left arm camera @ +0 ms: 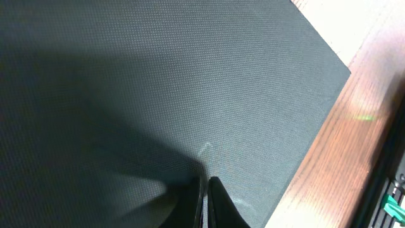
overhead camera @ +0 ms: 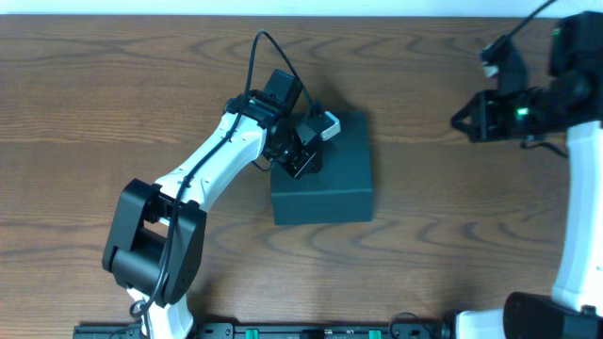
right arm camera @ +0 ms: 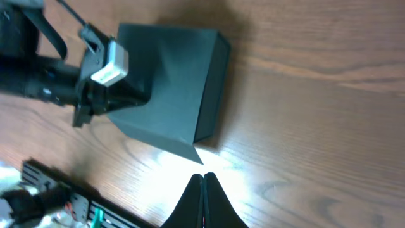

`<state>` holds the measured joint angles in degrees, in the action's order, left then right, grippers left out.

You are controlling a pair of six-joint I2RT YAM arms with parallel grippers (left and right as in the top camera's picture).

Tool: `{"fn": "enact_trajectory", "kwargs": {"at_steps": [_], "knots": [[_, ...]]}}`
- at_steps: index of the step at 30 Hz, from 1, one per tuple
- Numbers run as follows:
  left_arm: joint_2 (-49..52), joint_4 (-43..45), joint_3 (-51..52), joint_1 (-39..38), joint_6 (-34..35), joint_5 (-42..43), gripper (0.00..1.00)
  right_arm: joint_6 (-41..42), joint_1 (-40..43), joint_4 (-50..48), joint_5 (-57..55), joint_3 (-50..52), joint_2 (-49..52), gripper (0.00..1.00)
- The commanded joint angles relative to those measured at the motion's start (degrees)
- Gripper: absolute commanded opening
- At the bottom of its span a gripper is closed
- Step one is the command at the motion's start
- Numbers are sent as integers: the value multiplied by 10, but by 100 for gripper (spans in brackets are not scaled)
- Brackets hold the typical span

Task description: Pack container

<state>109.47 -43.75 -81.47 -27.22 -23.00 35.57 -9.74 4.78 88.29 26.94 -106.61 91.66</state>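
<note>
- Where the two arms are mounted, at the near edge of the table [overhead camera: 94,94], a black rail [overhead camera: 283,331] with small green parts runs along the wood.
- From its dark base at the near left, the white left arm [overhead camera: 212,155] reaches diagonally toward the middle of the table.
- At the end of this arm, the left gripper [overhead camera: 301,162] is over the box [overhead camera: 330,179], above the left part of the lid, near the far left corner.
- In the left wrist view its two black fingers [left arm camera: 218,206] are pressed together with only a thin line between them, and nothing is between them. The tips are very close to the lid; whether they touch it, I cannot tell.
- The box stands near the middle of the table, flat on the wood. It is dark teal, square and plain, and its lid is closed.
- In the right wrist view the box shows one sharp corner toward the camera, with bright light on the wood just beside it.
- On the right side, the white right arm [overhead camera: 579,217] goes up along the table edge.
- The right gripper [overhead camera: 464,121] is at the far right, well apart from the box, and it points left.
- Its fingers [right arm camera: 212,196] are closed on each other, and they hold nothing.
</note>
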Motion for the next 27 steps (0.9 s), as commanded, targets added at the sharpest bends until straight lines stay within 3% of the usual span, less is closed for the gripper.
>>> {"fn": "enact_trajectory", "kwargs": {"at_steps": [1,9,14,27], "knots": [[23,-30,14,-9,-10,-17,6,-1,-48,-20,-14,70,1,2],[16,-57,-38,18,-10,-43,6,104,-176,-285,2,333,1,2],[15,-58,-40,35,-10,-43,6,177,-202,-427,-16,425,5,2],[14,-51,-40,36,-9,-43,6,189,-232,-470,-17,464,63,1]]}}
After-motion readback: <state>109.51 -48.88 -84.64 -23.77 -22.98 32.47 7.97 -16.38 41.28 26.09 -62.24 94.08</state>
